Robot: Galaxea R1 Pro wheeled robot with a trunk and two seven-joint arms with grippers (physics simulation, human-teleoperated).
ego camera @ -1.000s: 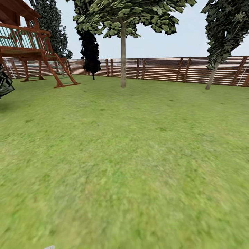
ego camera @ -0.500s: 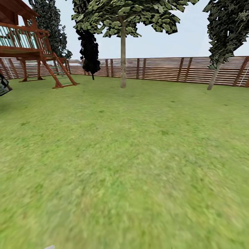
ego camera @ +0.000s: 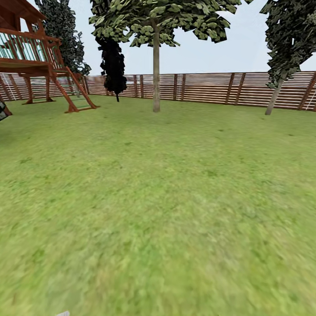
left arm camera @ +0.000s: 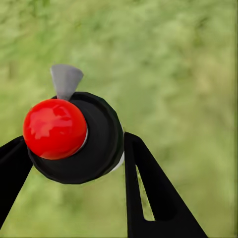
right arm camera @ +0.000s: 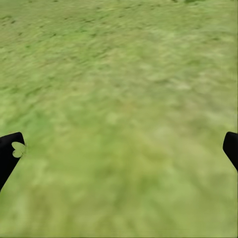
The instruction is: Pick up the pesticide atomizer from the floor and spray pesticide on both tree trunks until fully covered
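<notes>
While I rolled over the lawn, this was how things lay, nearest first.

Left hold: my left gripper (left arm camera: 74, 163) was clamped on the pesticide atomizer (left arm camera: 74, 141); one dark finger pressed each flank of its round black cap.

Atomizer's top: a glossy red knob (left arm camera: 54, 129) sat on the cap, and a small grey nozzle tab (left arm camera: 65, 80) stuck out past it, with blurred grass behind.

Handling, as I judged it: a rigid bottle, smooth and rounded, so it could twist or slip if squeezed lightly. Weight I could not tell; any liquid inside would shift. Gripping the sides just under the cap, clear of knob and nozzle, looked soundest.

Right fingers: my right gripper (right arm camera: 119, 153) was spread wide with nothing between the tips, which showed at opposite edges of the wrist picture.

Floor: mottled green grass (ego camera: 166, 210) ran out ahead.

Nearer tree: one tree trunk (ego camera: 156, 74), straight and grey-tan, stood far across the lawn just before the fence (ego camera: 228, 89), under a blocky green canopy.

Pesticide: I saw no white specks on that trunk; at such range I could not be sure.

Far left: a red wooden play tower (ego camera: 35, 61) stood by the fence.

Far right: a thin leaning trunk (ego camera: 273, 97) carried darker foliage.

Progress, my guess: pickup done, spraying not begun.
</notes>
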